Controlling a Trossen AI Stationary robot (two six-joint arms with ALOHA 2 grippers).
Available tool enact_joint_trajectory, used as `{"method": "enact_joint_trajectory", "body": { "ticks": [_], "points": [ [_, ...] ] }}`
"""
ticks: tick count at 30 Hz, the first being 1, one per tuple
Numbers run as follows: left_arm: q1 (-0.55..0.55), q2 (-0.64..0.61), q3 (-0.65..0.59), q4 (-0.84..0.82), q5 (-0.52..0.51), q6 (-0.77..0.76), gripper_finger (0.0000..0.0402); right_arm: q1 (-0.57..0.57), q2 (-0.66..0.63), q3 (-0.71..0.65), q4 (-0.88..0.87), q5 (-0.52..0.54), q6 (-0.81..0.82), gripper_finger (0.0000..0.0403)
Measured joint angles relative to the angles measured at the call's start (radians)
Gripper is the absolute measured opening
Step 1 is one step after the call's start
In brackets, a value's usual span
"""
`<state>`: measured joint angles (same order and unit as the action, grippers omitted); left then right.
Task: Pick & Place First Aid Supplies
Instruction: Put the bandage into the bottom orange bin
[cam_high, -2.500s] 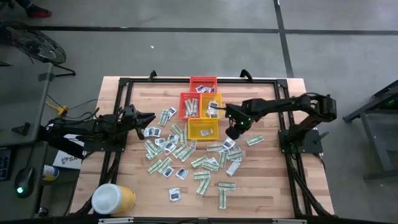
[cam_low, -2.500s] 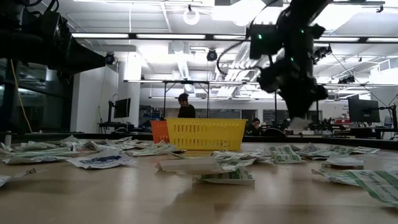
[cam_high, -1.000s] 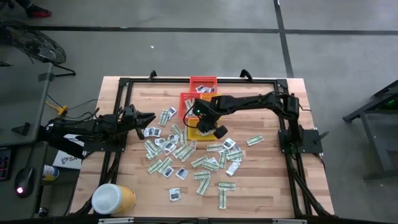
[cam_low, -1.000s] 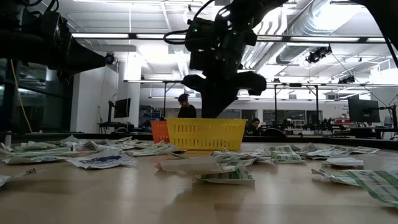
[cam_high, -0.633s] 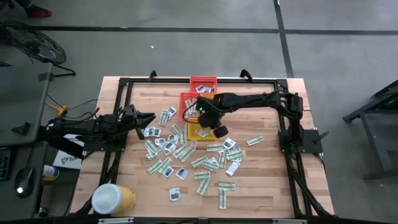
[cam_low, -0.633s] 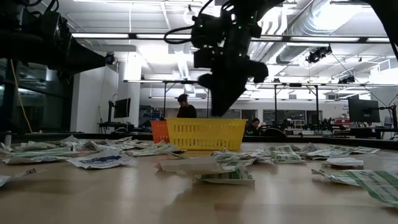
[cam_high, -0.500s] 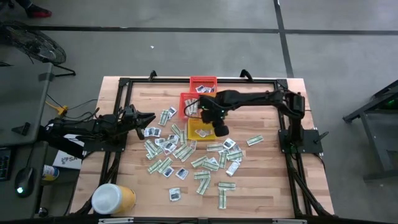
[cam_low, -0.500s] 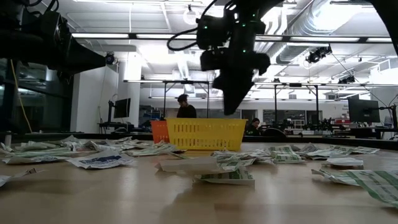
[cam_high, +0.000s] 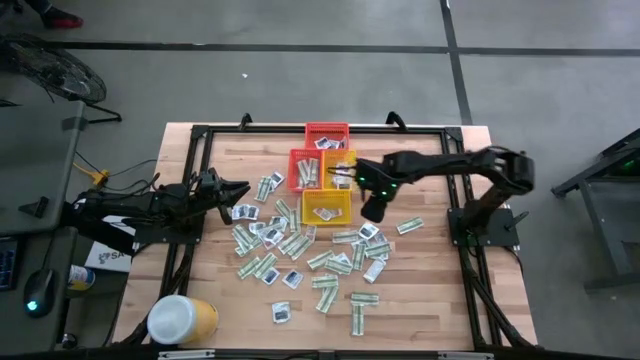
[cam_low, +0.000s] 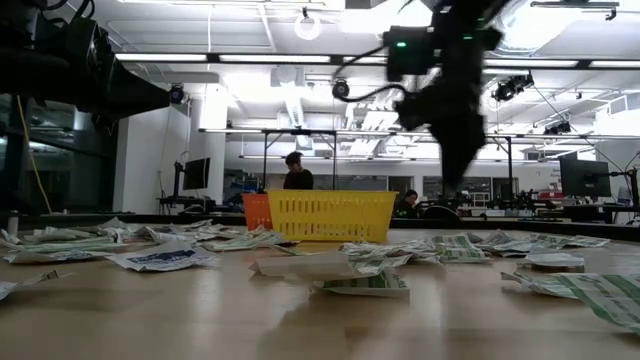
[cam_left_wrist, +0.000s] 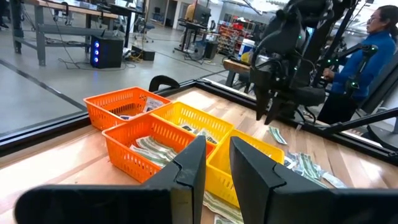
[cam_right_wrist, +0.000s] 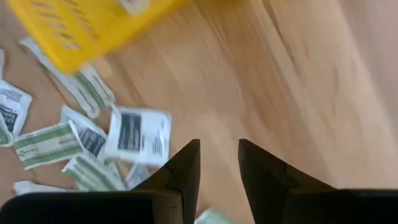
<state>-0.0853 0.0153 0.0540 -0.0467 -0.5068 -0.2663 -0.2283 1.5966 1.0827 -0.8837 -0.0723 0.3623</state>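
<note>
Your right gripper hangs just right of the yellow basket, above bare wood, with the packet scatter beginning just on its near side. Its fingers stand a narrow gap apart with nothing between them, so you carry no load; I judge it is placed there to drop onto another packet. The nearest candidate is the white square packet with a dark mark, lying flat among green-and-white strips.

The first aid supplies are strewn across the middle of the table, most flat, some overlapping, which makes a clean pinch on a single one harder. A few already lie in the orange basket and the red basket at the far side; the baskets sit touching one another in a cluster, so deliveries stay short.

Your left gripper waits at the left edge of the scatter, pointing toward the baskets, fingers a narrow slot apart and empty. The lidded yellow tub stands at the near left corner, well clear of both arms.
</note>
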Motion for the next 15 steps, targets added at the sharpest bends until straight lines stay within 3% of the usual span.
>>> {"method": "enact_joint_trajectory", "body": {
  "ticks": [5,8,15],
  "points": [
    [0.0,0.0,0.0,0.0,0.0,0.0,0.0073,0.0,-0.143,-0.152,-0.008,-0.016,0.232,0.0103],
    [0.0,0.0,0.0,0.0,0.0,0.0,0.0073,0.0,-0.22,-0.242,-0.019,0.039,0.441,0.0103],
    [0.0,0.0,0.0,0.0,0.0,0.0,0.0073,0.036,-0.364,-0.412,-0.017,0.024,0.699,0.0103]
  ]
}}
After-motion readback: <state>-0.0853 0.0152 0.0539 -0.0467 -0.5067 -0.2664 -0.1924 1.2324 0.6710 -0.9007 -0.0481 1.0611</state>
